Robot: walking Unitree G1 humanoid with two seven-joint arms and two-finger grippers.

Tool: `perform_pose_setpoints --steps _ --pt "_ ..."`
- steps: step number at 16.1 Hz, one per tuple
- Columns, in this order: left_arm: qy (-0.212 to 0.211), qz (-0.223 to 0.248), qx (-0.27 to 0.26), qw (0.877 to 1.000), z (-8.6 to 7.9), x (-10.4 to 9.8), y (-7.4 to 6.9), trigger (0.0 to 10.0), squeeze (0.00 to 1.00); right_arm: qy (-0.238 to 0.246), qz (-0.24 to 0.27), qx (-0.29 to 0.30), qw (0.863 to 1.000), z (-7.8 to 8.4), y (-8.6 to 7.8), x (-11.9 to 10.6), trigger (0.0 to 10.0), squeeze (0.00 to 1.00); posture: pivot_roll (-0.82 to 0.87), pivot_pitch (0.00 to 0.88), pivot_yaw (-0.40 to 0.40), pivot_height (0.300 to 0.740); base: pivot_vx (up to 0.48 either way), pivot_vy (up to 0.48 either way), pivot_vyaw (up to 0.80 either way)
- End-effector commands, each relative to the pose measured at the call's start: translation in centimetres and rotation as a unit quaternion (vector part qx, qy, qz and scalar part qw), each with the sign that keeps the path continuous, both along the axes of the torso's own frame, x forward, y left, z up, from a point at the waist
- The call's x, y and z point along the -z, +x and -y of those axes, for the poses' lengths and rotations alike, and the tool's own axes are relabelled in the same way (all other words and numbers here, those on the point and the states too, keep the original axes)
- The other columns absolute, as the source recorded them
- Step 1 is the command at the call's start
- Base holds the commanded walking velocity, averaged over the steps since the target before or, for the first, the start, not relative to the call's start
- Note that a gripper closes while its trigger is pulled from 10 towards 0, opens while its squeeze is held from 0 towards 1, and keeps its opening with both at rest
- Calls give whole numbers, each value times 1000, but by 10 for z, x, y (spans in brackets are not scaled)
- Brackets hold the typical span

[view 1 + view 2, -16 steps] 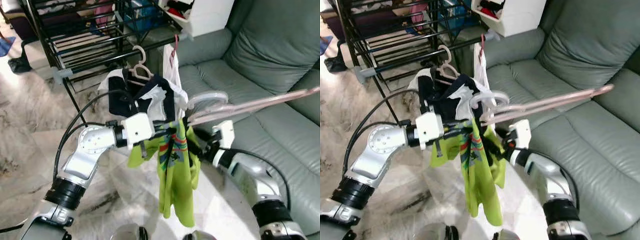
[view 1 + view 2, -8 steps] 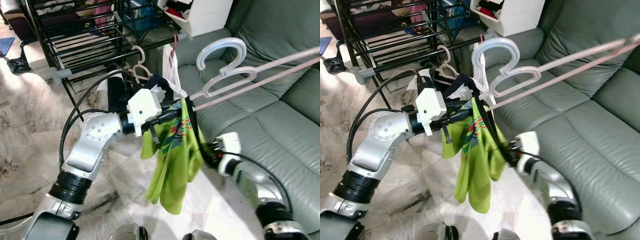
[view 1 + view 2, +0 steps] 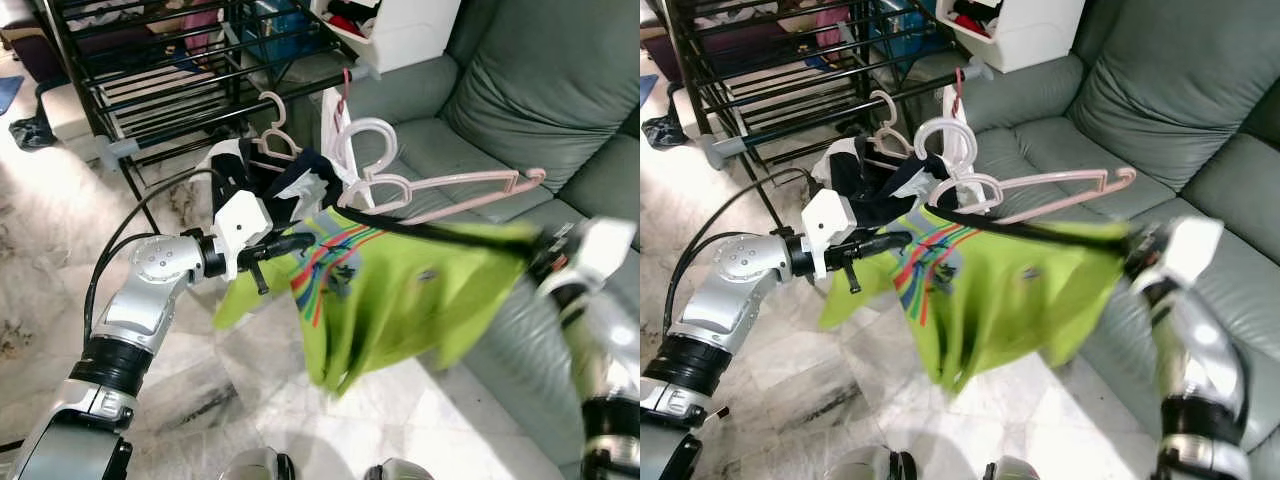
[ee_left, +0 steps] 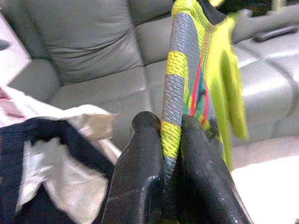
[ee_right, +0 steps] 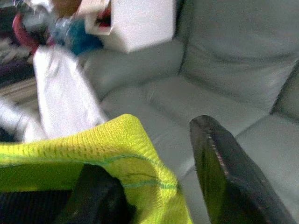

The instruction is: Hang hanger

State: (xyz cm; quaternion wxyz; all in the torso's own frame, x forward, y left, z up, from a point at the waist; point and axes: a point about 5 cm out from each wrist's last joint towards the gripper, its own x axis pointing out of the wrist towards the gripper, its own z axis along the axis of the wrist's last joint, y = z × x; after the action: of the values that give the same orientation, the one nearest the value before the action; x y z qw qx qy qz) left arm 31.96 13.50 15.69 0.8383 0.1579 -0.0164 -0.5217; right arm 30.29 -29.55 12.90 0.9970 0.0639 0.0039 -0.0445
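The pink hanger (image 3: 440, 195) sits half inside the green shirt (image 3: 400, 290), long axis running from the rack (image 3: 190, 70) toward the sofa (image 3: 520, 90), hook (image 3: 362, 140) up at the rack end. Your left pincer (image 4: 163, 154) pinches one shirt edge; your right pincer (image 5: 154, 186) has cloth between its fingers, grip unclear. You're mid-stretch, I'd say: next, seat the hanger in the shirt, then hook the rack.
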Motion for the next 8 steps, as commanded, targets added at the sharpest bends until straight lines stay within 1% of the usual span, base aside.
perform_pose_setpoints --steps 1,2,3,4,5,6,7,8 --pt "-33 1 -84 996 -47 -16 9 0 0 0 10 154 988 56 -21 -13 0 0 -41 10 29 740 0 0 0" --pt "-45 -21 -74 996 -48 -13 6 0 0 0 16 167 986 57 -18 -16 0 0 -38 10 27 740 0 0 0" --pt "-44 -48 -56 996 -48 -6 0 0 0 -1 23 178 984 56 -14 -19 0 0 -34 9 24 740 0 0 0" --pt "-17 -79 -19 997 -49 5 -10 0 0 2 28 177 984 53 -10 -22 0 0 -32 8 21 740 0 0 0" --pt "-8 -99 -1 995 -50 12 -17 0 0 3 31 176 984 52 -7 -23 0 0 -32 8 20 740 0 0 0" --pt "16 -121 11 992 -54 23 -23 0 0 4 37 173 984 51 -5 -26 0 0 -32 8 19 740 0 0 0" --pt "42 -127 11 991 -58 32 -25 0 0 4 42 172 984 51 -3 -28 0 0 -33 9 20 740 0 0 0" --pt "51 -129 -8 990 -61 39 -24 0 0 2 47 171 984 50 -2 -30 0 0 -33 9 20 740 0 0 0"
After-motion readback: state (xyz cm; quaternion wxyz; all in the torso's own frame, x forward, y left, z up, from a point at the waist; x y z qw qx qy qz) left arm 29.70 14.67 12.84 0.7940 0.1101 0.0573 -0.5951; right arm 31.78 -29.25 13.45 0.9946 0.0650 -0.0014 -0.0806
